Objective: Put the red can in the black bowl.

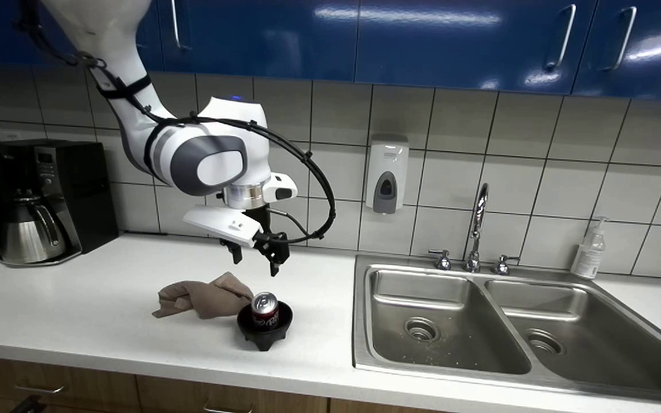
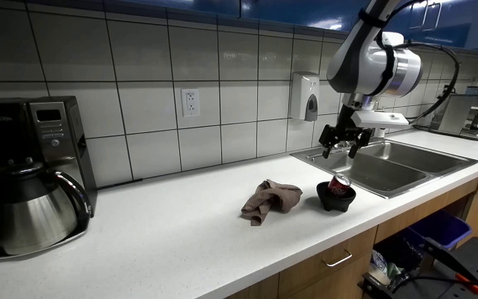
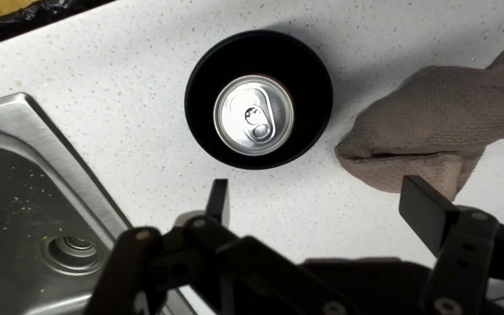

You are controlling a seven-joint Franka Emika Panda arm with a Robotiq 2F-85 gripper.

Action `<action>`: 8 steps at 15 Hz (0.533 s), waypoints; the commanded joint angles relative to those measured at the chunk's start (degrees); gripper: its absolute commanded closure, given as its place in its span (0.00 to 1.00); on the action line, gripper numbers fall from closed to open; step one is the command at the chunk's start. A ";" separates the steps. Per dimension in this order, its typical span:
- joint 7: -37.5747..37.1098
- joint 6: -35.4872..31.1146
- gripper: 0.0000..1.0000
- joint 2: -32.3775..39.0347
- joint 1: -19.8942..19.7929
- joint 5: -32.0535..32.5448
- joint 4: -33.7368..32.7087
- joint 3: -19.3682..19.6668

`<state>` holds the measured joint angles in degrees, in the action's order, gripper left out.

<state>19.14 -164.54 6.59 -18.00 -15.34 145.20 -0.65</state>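
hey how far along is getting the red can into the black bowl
Done, it seems: the red can sits leaning in the black bowl. In hand: nothing; the jaws hang open and empty. Remaining: probably just withdrawing the arm, which reaches over the counter.

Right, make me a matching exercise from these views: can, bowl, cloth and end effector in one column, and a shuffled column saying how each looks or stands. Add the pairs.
Things:
1. can
2. bowl
3. cloth
4. end effector

Descriptions:
A. brown and crumpled
B. open, in mid-air, holding nothing
C. red, with a silver top
D. black, with something standing inside it

Pairs: 1-C, 2-D, 3-A, 4-B
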 commanded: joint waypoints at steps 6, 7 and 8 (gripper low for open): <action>9.89 9.33 0.00 -19.96 4.41 -1.94 11.02 6.06; 9.33 10.05 0.00 -22.03 5.36 -0.59 12.00 7.44; 8.85 10.99 0.00 -23.97 6.17 0.74 12.77 8.70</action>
<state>27.48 -157.07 -9.00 -14.62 -17.38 153.70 4.04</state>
